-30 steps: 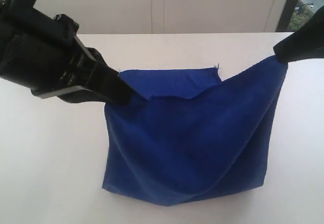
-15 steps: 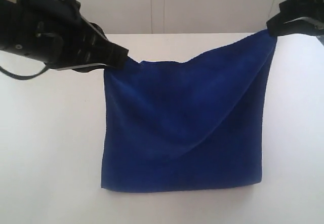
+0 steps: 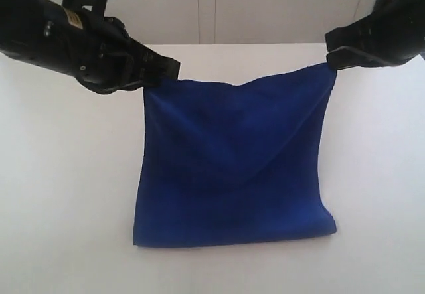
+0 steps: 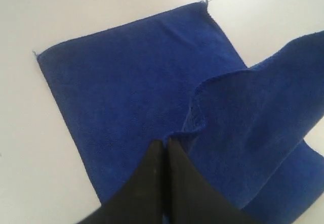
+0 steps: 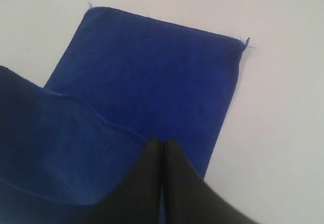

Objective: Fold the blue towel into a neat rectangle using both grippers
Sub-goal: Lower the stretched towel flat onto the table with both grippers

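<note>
Blue towel [image 3: 232, 168], one raised corner clamped in each pair of jaws, may fold skewed onto the half lying on the desk [image 3: 66, 208] if either grip slips.

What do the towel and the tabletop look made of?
Blue towel: soft plush cloth, probably microfibre; matte napped surface, sags in loose folds, thin stitched hem with stray corner threads. Table: smooth, hard, white, perhaps laminate or painted board; faint sheen, no grain, so it stays open.
</note>
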{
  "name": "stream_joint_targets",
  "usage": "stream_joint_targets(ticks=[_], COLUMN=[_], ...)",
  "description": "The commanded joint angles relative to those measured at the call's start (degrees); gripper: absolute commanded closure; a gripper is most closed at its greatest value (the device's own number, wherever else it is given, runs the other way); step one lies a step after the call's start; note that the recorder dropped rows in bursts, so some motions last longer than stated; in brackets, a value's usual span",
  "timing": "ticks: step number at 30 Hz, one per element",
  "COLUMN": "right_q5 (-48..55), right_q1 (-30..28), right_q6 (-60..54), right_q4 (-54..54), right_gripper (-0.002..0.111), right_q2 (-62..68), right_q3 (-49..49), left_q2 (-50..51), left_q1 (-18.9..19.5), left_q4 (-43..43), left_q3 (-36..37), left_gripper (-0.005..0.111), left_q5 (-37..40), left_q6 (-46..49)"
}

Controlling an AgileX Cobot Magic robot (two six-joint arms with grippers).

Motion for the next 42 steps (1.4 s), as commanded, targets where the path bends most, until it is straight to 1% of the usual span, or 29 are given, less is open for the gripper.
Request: stream_joint_targets(ticks=[1, 8, 14, 19, 26, 31, 38, 42], right_q5=[-2.8, -4.6, -5.9, -5.9, -6.0, -6.0, -6.7, -6.4], right_q1=[0.1, 1.0, 1.0, 1.0, 1.0, 1.0, 1.0, 1.0], right_q6=[-1.2, -1.2, -1.1, -1.1, -1.0, -0.6, -0.6, -0.5], right_q4=[1.8, 1.7, 1.6, 1.6, 1.6, 1.6, 1.6, 1.6], right_gripper=[0.108, 0.108, 0.108, 0.108, 0.108, 0.108, 0.108, 0.108], right_q2=[4.7, 9.9, 13.9, 17.7, 20.2, 24.5, 30.6, 32.1], right_q3=[0.2, -4.2, -8.8, -11.9, -17.2, -20.6, -25.4, -28.3], left_q2=[3.7, 6.1, 9.8, 13.7, 18.2, 21.4, 26.7, 27.7], left_q1=[2.1, 5.2, 5.8, 5.8, 7.9, 9.6, 9.8, 10.3], left_q4=[-1.6, -2.8, -4.0, -4.9, -5.4, -5.6, -5.6, -5.6], left_q3=[0.0, -0.1, -2.8, -7.8, -14.7, -17.0, -21.0, -23.0], left_gripper=[0.107, 0.107, 0.107, 0.107, 0.107, 0.107, 0.107, 0.107], left_q5=[-2.2, -6.4, -9.6, -9.4, -7.9, -8.1, -8.3, -8.2], left_q6=[-0.5, -0.5, -0.5, -0.5, -0.7, -0.7, -1.0, -1.1])
